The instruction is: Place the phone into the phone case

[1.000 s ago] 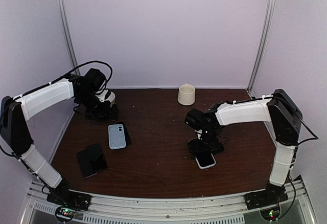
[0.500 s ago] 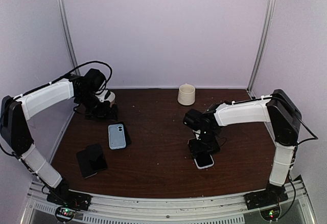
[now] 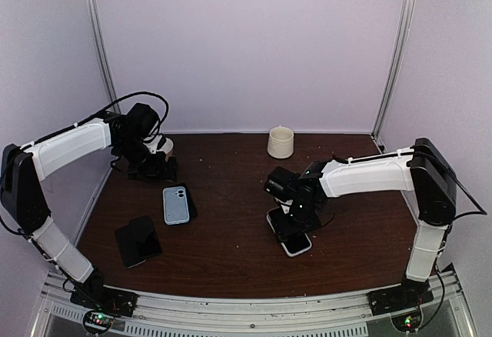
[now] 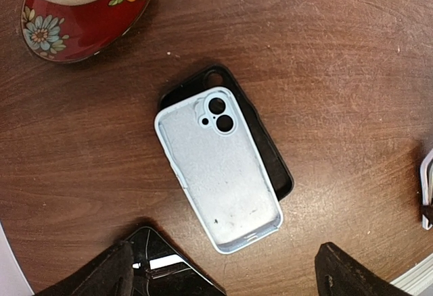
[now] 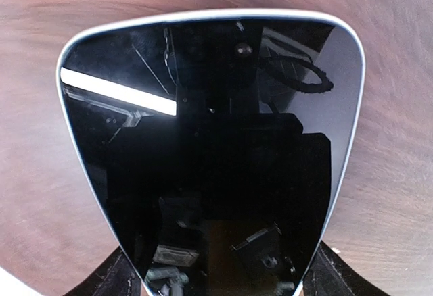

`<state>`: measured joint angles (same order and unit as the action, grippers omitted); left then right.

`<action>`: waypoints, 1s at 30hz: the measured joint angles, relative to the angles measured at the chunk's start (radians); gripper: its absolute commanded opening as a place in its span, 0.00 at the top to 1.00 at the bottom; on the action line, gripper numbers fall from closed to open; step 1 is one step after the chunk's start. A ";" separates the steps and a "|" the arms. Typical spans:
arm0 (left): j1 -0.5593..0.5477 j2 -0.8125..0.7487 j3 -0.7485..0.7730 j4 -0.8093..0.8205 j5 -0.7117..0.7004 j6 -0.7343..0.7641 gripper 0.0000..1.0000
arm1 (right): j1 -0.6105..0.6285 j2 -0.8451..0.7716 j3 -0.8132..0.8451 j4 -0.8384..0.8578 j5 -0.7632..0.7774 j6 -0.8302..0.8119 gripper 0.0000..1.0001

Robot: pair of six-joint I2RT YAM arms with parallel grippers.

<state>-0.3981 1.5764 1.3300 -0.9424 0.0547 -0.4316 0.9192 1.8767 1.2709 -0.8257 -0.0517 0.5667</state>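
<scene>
While the right gripper (image 3: pixel 295 215) sits low over the middle-right of the table (image 3: pixel 231 264), its jaws are closed against the long edges of the phone (image 5: pixel 210 140), and the dark fingers (image 5: pixel 116 279) flank its middle. The phone is screen up, with black glass inside a white rim. Whether its far end touches the wood cannot be told. It is well apart from the light blue phone case (image 4: pixel 220 171), which lies on the left side with its camera cut-out pointing away and partly overlaps a black case (image 4: pixel 274 164) beneath it. The left gripper (image 3: pixel 154 169) hangs near the back left with its jaws wide apart, holding nothing. A second dark handset (image 3: pixel 138 241) lies nearer the front edge. A red floral bowl (image 4: pixel 78 12) and a pale cup (image 3: pixel 280 142) stand clear of the work. Judgement on handling: the phone is rigid, moderately heavy and slick on the glass, so the hold belongs on the side rails. An end grip risks it pivoting or slipping. The case looks light and probably flexible. Resting on another case, it is likely to skid when pressed and may need pinning. Seating one end first seems the safest course.
</scene>
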 measured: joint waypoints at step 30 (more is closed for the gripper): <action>-0.180 -0.289 -0.193 0.543 0.637 0.055 0.45 | 0.245 -0.126 0.126 0.661 0.300 -0.459 0.62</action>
<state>-0.5781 1.2873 1.1374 -0.3992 0.6918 -0.3767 1.1637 1.7508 1.3964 -0.1642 0.2485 0.1074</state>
